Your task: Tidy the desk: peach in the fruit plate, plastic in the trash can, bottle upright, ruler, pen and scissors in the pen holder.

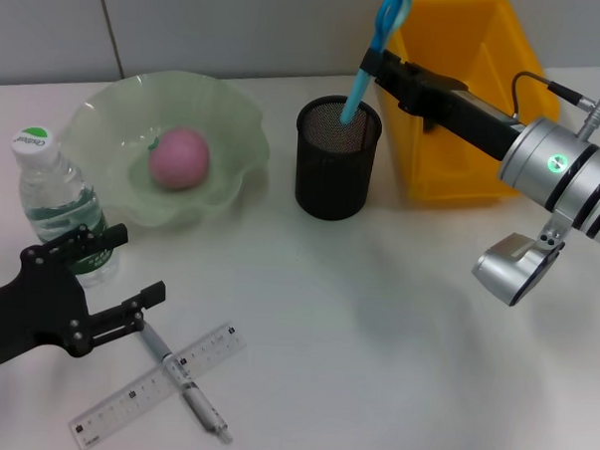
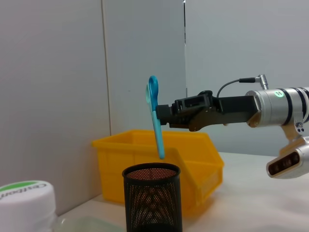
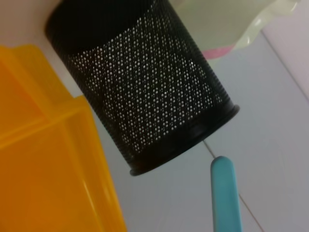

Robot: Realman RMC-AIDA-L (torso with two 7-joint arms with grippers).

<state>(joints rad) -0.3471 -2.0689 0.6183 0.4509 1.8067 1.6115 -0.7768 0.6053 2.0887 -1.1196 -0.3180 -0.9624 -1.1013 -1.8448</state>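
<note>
Now your right tool (image 1: 372,61) grips the blue scissors (image 1: 372,59) just above the mesh pen holder (image 1: 337,159) — lower straight, then release; left tool (image 1: 128,277) waits open near the ruler (image 1: 159,385).

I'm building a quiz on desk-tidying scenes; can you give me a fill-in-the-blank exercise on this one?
1. The right gripper holds the blue scissors above the black mesh ____.
2. The pink peach lies in the green ____.
3. The bottle stands ____ beside the left gripper.
4. The pen lies across the ____.

Missing words: pen holder; fruit plate; upright; ruler
</note>
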